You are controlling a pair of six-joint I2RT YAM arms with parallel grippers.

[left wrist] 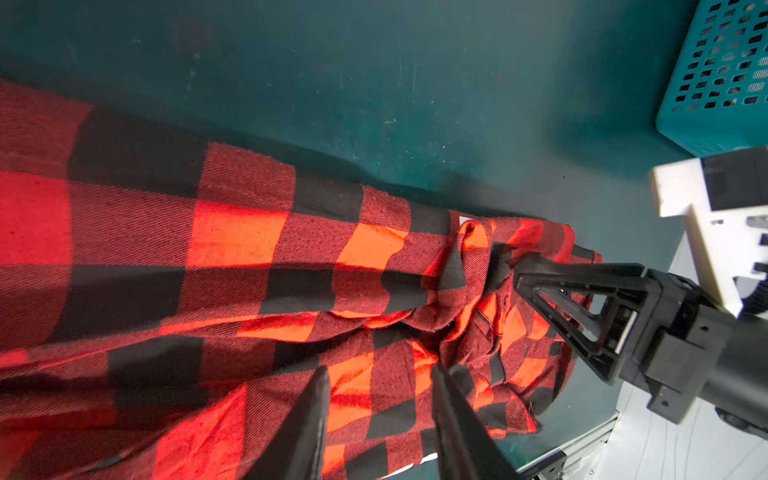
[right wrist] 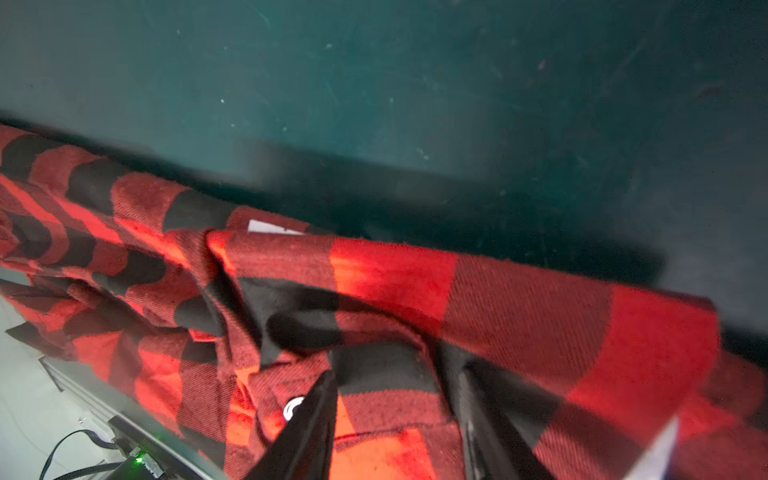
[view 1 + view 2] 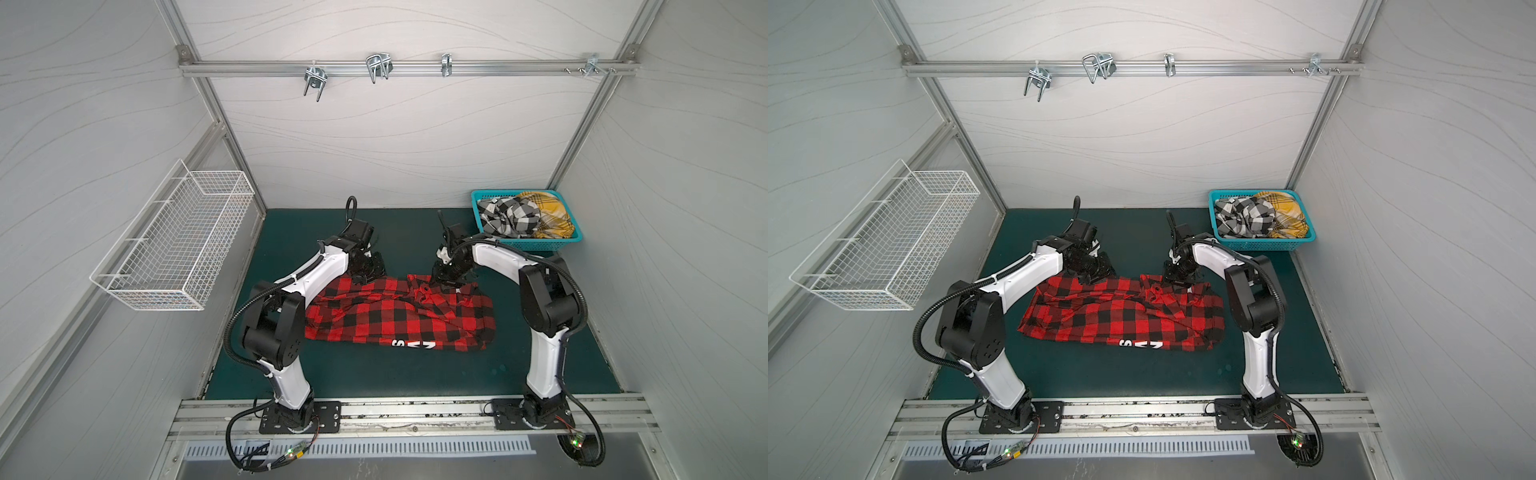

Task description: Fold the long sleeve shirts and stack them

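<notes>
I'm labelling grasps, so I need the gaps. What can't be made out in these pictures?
- Right gripper: right wrist view is blurred; pinching the red shirt or not, unclear.
- Left gripper: fingertips hidden by its wrist in both top views.
- White letters: cut off by a fold, top views.
- Yellow shirt: partly under the checked shirt in the basket.

The left arm [image 3: 309, 272] and right arm [image 3: 500, 255] — white shells, black joints, ribbed black cable hoses [image 3: 225, 338], screwed black base plates [image 3: 328, 413]; left gripper [image 1: 378, 374] and right gripper [image 2: 395, 378] carry tapered black fingers [image 1: 307, 424].
</notes>
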